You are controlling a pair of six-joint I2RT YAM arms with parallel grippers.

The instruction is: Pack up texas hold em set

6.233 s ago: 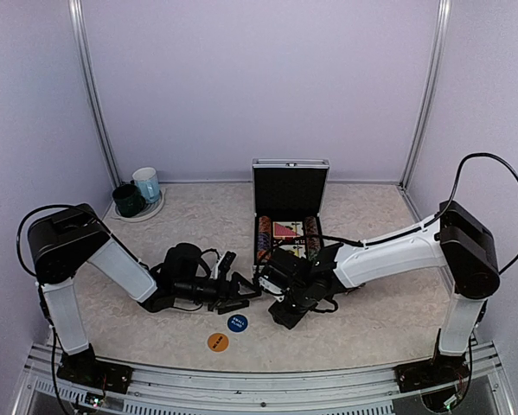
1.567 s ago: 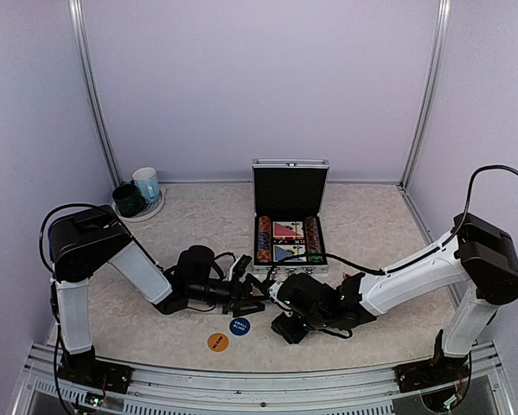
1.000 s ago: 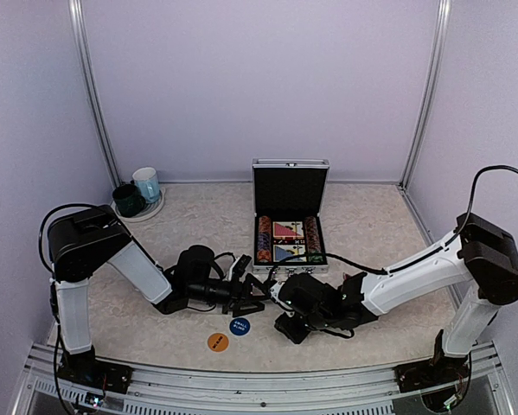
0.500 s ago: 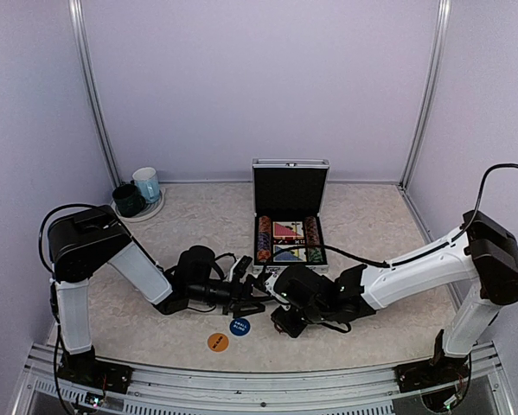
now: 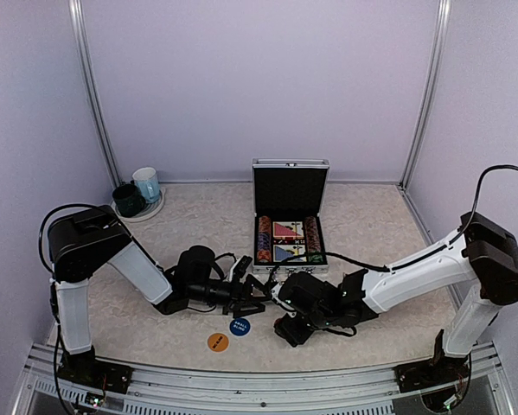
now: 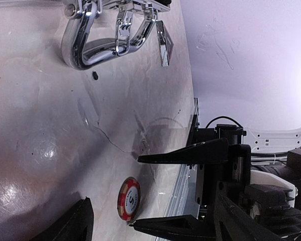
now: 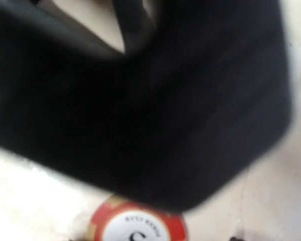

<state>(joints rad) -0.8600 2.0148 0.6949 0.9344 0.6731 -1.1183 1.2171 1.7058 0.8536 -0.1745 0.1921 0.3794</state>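
A lone red chip (image 6: 129, 199) lies flat on the counter (image 6: 49, 130), low in the left wrist frame. It sits between the spread fingertips of the right gripper (image 6: 135, 191), nearer the lower one — nothing clamped. A disc, it has no long axis. The left gripper (image 5: 253, 292) is apart too, empty. The open case (image 5: 290, 188) — top view, centre — holds chip stacks (image 5: 262, 239) and card decks (image 5: 285, 230).

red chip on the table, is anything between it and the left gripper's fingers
Nothing visible. The red chip lies flat on the bare table, right at the fingertips of the open left gripper.
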